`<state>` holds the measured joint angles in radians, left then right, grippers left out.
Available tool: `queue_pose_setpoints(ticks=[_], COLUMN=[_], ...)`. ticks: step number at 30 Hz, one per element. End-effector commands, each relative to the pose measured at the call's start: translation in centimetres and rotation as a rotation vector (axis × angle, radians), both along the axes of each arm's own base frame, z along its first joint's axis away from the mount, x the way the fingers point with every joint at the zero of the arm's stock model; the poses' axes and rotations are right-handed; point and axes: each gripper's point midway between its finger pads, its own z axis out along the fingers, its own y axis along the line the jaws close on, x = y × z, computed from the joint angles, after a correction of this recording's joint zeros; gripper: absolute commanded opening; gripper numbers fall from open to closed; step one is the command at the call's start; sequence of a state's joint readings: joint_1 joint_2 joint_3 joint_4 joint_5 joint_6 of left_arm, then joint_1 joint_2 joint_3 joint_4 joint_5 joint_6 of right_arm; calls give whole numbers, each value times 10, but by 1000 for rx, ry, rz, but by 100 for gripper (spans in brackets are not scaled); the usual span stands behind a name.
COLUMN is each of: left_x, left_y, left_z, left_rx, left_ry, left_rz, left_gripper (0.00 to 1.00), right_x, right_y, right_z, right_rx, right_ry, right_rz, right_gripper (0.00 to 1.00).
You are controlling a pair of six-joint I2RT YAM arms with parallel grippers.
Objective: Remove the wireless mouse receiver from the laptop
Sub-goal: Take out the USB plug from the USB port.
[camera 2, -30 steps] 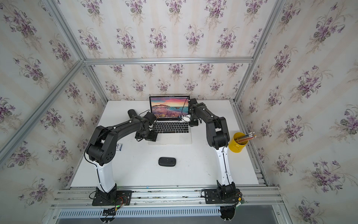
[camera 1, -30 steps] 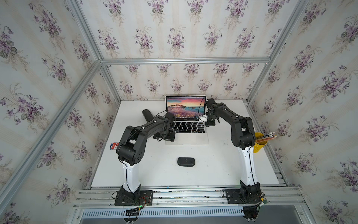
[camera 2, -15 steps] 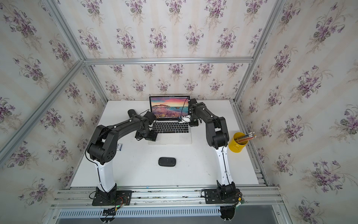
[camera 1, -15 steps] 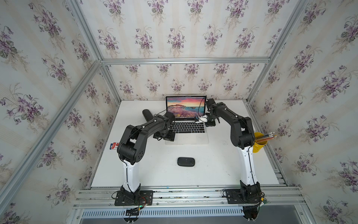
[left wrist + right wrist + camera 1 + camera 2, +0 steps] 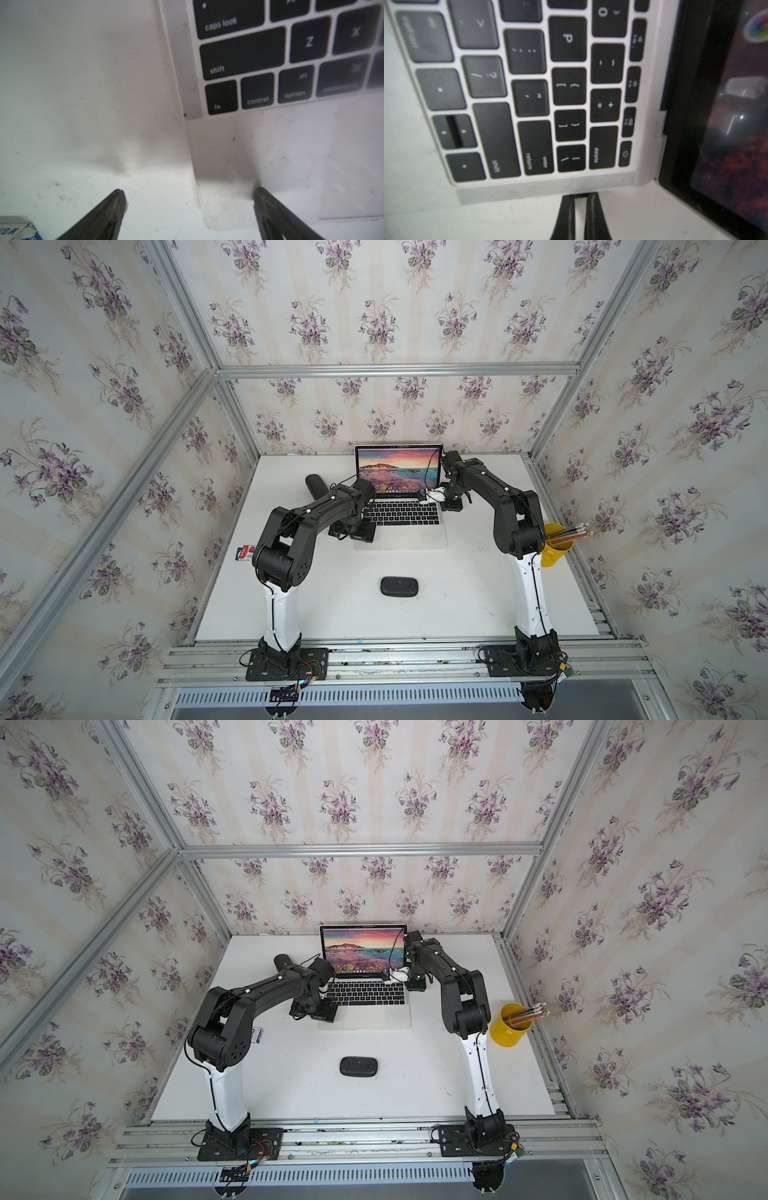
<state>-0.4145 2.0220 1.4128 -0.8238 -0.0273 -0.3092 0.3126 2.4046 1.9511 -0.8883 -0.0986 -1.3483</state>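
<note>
Wallpaper [image 5: 374,302] with purple flowers covers the walls inside one silver frame [image 5: 395,370]. One white table [image 5: 457,593], lightly scuffed, bears two arms [image 5: 307,518], one open laptop [image 5: 401,537] at the far middle, one yellow cup [image 5: 555,556] of pencils at the right, one black case [image 5: 316,485] far left, one mouse [image 5: 399,586] near the middle, and one small box [image 5: 245,552] at the left edge. Left gripper [image 5: 190,197] is spread astride the laptop's left edge by its near corner. Right gripper [image 5: 581,200] pinches the receiver [image 5: 581,195], a black nub in the laptop's right edge toward the hinge.
</note>
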Motion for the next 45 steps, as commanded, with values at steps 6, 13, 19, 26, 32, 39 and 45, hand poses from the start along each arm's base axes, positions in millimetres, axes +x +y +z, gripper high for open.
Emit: queue_pose_setpoints(ticks=[6,13,19,26,32,39,45], left_x=[-33,-35,-35,-33,-34,-32,-17], left_y=[26,27,26,25,26,24,8], left_z=[-12,-8,-4,1,4,7,30], left_rx=[127,115,109,101,101,91,37], left_ry=[125,109,97,84,83,68,-30], left_rz=[-26,-24,-23,-19,-17,-16,-36], left_gripper=[99,99,99,99,99,99,99], right_x=[-33,-29,-31,-26,-24,-20,-19], right_y=[24,-28,-63,-78,-89,-102,-87], right_z=[-35,-32,-31,-31,-30,-21,4], right_rx=[92,-22,-58,-117,-181,-238,-166], right_ry=[122,91,74,46,27,-2,-53], right_rz=[18,-69,-125,-139,-150,-182,-239], right_gripper=[0,0,0,0,0,0,0])
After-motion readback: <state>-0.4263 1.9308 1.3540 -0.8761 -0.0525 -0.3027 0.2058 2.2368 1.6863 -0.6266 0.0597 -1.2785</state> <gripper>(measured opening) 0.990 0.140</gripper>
